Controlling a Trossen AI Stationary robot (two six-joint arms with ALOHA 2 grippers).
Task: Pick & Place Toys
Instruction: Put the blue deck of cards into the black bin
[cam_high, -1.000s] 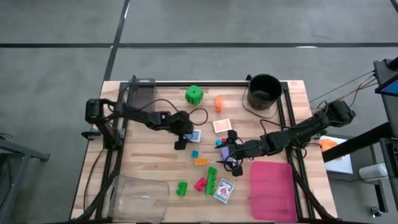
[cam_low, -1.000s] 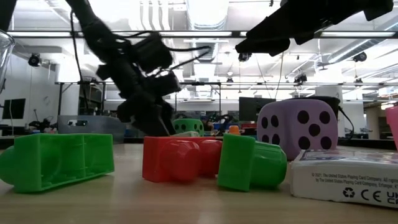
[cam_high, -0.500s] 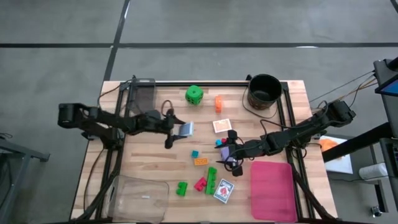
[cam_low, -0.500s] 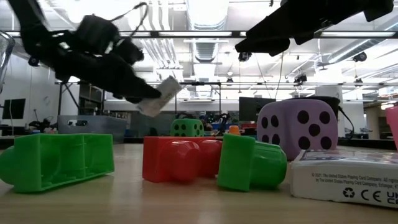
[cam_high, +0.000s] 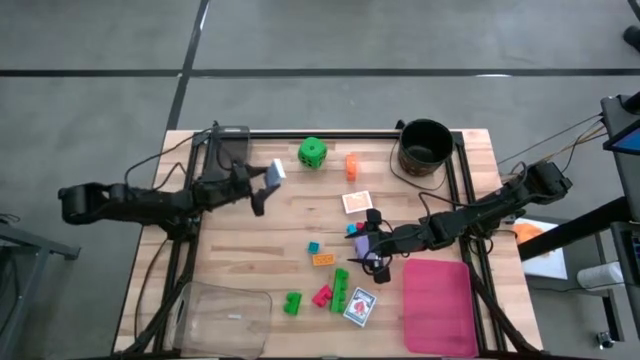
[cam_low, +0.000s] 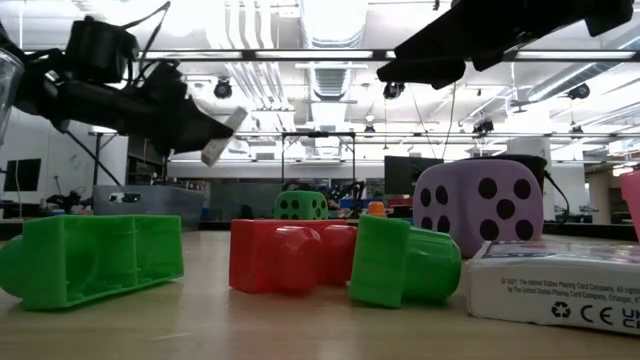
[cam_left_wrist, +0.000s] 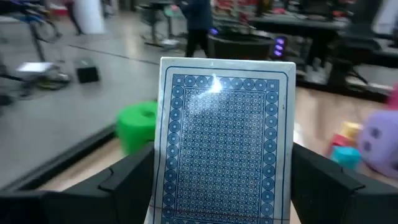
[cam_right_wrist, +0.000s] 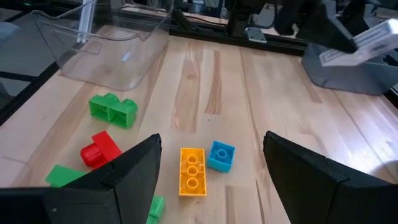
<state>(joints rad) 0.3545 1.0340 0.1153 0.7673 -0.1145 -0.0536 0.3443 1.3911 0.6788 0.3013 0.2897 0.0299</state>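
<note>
a: so where was the left pincer (cam_high: 266, 181)?

b: up off the counter (cam_high: 260, 250), just left of the green die (cam_high: 312, 152), with its fingers clamped on a small card pack (cam_high: 275, 172). the left wrist view showed the pack's blue patterned back (cam_left_wrist: 227, 140) upright between the two dark fingers (cam_left_wrist: 127, 183).

a: and the right pincer (cam_high: 366, 250)?

b: well to the lower right of the green die, high over the middle of the counter. in its own wrist view the fingers (cam_right_wrist: 118, 180) stood apart with nothing between them, and past them lay an orange brick (cam_right_wrist: 191, 170) with a small teal brick (cam_right_wrist: 221, 155) just beside it.

a: the purple die (cam_low: 477, 205)?

b: in the low view it sat on the counter beside a card pack (cam_low: 555, 285). from above i could not make it out clearly, it was close under the right pincer.

a: what else lay there?

b: below the green die, toward the near edge, a green brick (cam_high: 292, 302), a red brick (cam_high: 322, 295), a long green brick (cam_high: 340, 289) and a card pack (cam_high: 360, 306). just right of the green die stood an orange piece (cam_high: 351, 166), and lower right of it another card pack (cam_high: 356, 202). the black bucket (cam_high: 425, 146) was well right of the die, the pink tray (cam_high: 440, 305) far to its lower right, and a clear bin (cam_high: 220, 318) to its lower left.
</note>
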